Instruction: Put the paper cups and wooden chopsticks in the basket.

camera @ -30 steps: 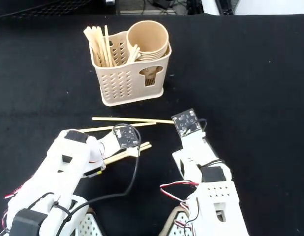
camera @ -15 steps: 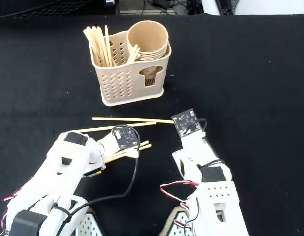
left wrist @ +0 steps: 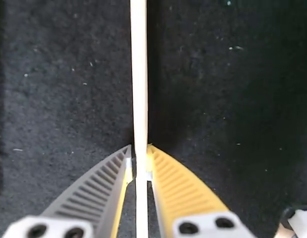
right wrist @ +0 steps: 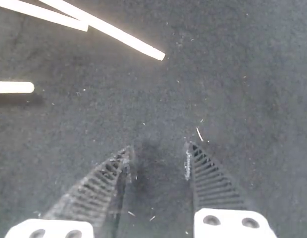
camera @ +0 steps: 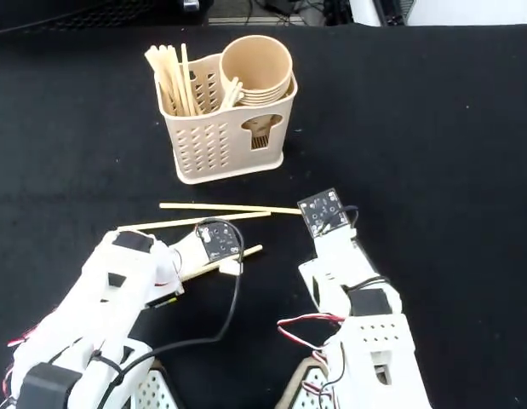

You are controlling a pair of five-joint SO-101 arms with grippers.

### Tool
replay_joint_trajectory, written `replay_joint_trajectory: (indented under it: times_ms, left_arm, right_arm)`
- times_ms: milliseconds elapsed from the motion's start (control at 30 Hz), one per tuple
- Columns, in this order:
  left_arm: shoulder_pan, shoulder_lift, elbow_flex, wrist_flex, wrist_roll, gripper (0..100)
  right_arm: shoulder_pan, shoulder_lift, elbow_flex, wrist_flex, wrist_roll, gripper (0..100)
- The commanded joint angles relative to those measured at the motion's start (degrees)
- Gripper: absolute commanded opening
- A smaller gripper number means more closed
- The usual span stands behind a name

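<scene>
Chopstick [left wrist: 138, 74] is pinched between the tips of the left gripper [left wrist: 139, 159], toward the near edge of the table [camera: 433, 128]. Two loose chopsticks [camera: 214, 207] lie just beyond, converging, between it and the basket [camera: 220, 145]. The basket, toward the far edge, holds stacked cups [camera: 256, 61] and bundled sticks [camera: 174, 77]. The right gripper [right wrist: 158, 156] hovers beside the loose pair, jaws spread, holding nothing.

basket [camera: 216, 145]: chopsticks [camera: 172, 77] left, cups [camera: 256, 68] right | two loose chopsticks [camera: 220, 207] before it | third chopstick [left wrist: 138, 74] in left tool [left wrist: 138, 156]
</scene>
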Motion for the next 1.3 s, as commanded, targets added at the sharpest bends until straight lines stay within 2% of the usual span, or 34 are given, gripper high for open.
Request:
replay_joint_trajectory:
  times_ms: [0, 233, 700, 900, 967, 1033, 1100, 1267]
  left_arm:
    - [0.5, 0.1, 0.0, -0.5, -0.4, 3]
    - [0.5, -0.5, -1.5, 4.0, -0.5, 3]
    - [-0.1, -0.6, -17.1, 23.2, -0.5, 3]
    - [-5.1, -0.6, -23.7, 28.0, -1.8, 3]
    - [-6.4, -0.7, -26.1, 31.5, -3.9, 3]
    - [-7.7, -1.5, -28.5, 34.1, -4.4, 3]
    - [-8.7, -4.2, -30.5, 35.4, -4.5, 3]
    - [-8.5, -16.9, -34.9, 38.9, -4.2, 3]
  right_arm:
    - [0.5, -0.7, 0.0, 0.0, 0.8, 17.7]
    - [0.5, -0.7, 0.0, 0.0, 0.7, 17.7]
    - [0.5, -0.7, 0.0, 0.0, 0.4, 17.7]
    - [0.6, -0.7, 0.0, 0.0, 0.4, 17.6]
    - [0.6, -0.7, 0.0, 0.0, 0.4, 13.2]
    - [0.6, -0.7, 0.0, -0.1, 0.4, 1.5]
    - [0.6, -0.7, 0.0, -0.1, 0.4, 3.5]
    - [0.6, -0.7, 0.0, -0.3, 0.4, 1.2]
